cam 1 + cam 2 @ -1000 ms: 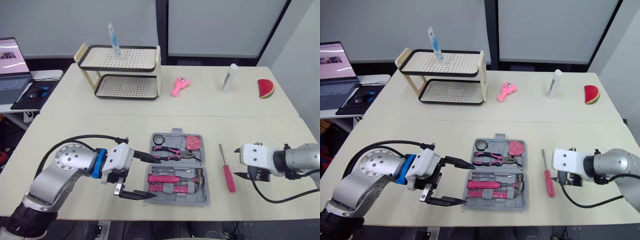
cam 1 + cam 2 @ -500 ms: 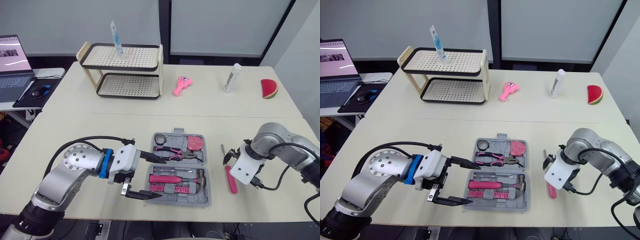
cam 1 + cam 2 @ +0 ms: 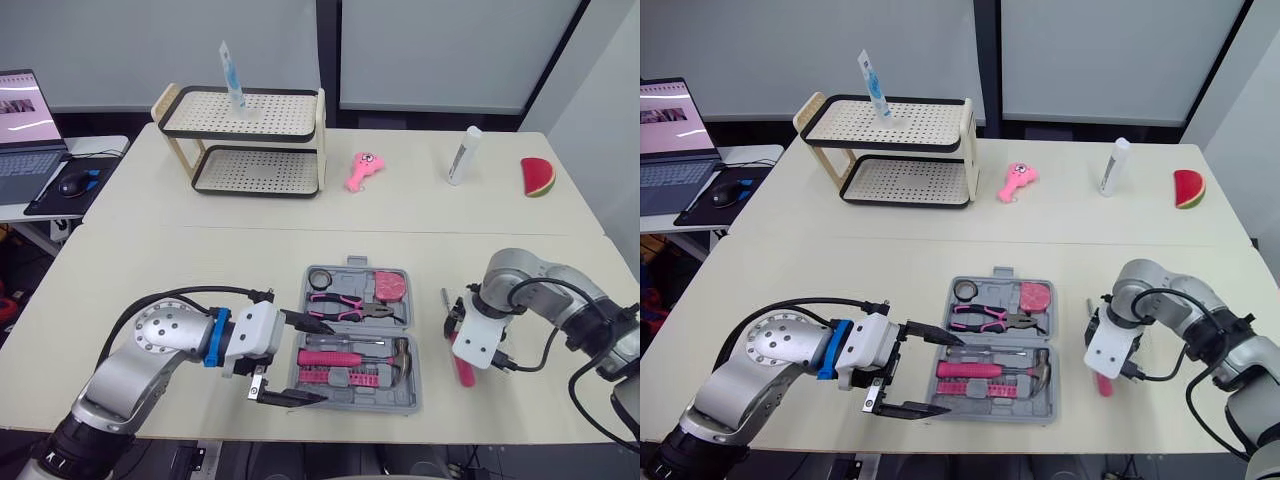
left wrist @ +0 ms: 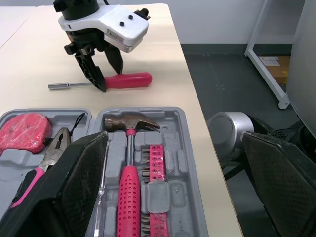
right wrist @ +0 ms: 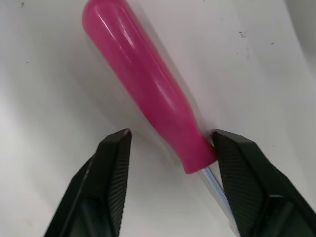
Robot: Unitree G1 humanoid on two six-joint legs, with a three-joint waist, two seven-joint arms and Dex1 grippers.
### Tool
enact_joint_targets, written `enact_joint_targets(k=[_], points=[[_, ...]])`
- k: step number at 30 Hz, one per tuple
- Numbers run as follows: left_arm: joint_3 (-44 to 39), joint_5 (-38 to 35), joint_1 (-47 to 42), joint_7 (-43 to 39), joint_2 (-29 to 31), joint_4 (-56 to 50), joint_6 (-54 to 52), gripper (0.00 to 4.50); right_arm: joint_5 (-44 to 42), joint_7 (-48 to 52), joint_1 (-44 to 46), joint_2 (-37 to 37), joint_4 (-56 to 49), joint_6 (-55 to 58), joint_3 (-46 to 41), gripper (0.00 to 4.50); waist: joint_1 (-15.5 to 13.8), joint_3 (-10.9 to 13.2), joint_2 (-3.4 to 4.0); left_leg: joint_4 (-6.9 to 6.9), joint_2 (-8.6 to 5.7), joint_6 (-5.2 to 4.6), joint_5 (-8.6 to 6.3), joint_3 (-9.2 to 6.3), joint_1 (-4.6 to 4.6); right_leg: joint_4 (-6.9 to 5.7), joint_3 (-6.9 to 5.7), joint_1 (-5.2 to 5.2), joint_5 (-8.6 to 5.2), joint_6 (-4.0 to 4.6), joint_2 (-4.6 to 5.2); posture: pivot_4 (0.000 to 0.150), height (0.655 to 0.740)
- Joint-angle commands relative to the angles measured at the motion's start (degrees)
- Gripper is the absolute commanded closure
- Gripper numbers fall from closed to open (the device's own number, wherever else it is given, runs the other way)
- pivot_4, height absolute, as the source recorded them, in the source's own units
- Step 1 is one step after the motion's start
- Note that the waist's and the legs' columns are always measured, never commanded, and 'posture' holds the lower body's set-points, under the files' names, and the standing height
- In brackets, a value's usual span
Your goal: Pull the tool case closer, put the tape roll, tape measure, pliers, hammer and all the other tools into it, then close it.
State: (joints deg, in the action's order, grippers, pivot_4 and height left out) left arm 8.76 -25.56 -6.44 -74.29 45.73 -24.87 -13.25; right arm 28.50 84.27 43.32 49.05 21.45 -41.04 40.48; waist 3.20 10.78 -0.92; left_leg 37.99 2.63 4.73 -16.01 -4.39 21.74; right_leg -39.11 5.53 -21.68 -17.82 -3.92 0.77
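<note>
My right gripper (image 5: 170, 136), unclenched, straddles the screwdriver (image 5: 143, 79): likely light, stiff, slick-handled, so I'd pinch its thick middle.

Head stereo fwd-down over table (image 3: 300, 260); L wrist low by case (image 4: 190, 148); R wrist close on screwdriver (image 5: 148, 98)

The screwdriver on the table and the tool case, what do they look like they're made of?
Screwdriver: the handle looks like glossy, slightly translucent pink plastic, going by the soft highlights along it. The thin shaft looks like bright metal.
Tool case: probably matte grey moulded plastic, judging by the dull surface and the shaped recesses that hold each tool.
</note>
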Motion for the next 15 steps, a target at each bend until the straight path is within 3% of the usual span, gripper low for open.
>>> enact_joint_targets(k=[1,6,9,15], points=[[-0.1,0.2,0.9,0.3,-0.3,-0.3,1.5,0.0,0.8,-0.1,-0.3,0.4,0.6,-1.0,0.0,2.75,-0.1,0.0,0.0,0.0,0.0,0.0,0.0,0.0,-0.01,0.0,-0.01,0.01,0.0,0.0,0.0,0.15,0.735],[0.0,0.8,1.3,-0.1,-0.4,0.9,3.0,0.0,-2.2,0.9,-2.1,2.4,-4.5,3.5,-2.9,3.78,-0.3,0.0,0.0,0.01,0.0,0.0,0.0,-0.03,0.0,0.0,-0.03,0.03,0.0,0.0,0.01,0.15,0.735],[0.1,1.0,0.7,0.0,-0.8,1.8,3.5,0.0,-8.1,3.9,-6.9,7.2,-15.0,13.3,-8.0,3.82,-0.6,0.0,0.06,0.01,-0.01,0.0,0.0,-0.05,0.04,0.0,-0.05,0.0,0.0,0.0,0.02,0.15,0.735],[0.4,1.2,-1.2,-0.4,-1.6,3.2,4.3,0.0,-21.0,2.6,-25.9,16.7,-35.7,51.0,-26.0,3.82,-1.6,0.1,0.19,0.01,-0.02,0.0,0.0,-0.1,0.02,-0.02,-0.1,0.04,-0.01,0.02,0.0,0.15,0.735]])
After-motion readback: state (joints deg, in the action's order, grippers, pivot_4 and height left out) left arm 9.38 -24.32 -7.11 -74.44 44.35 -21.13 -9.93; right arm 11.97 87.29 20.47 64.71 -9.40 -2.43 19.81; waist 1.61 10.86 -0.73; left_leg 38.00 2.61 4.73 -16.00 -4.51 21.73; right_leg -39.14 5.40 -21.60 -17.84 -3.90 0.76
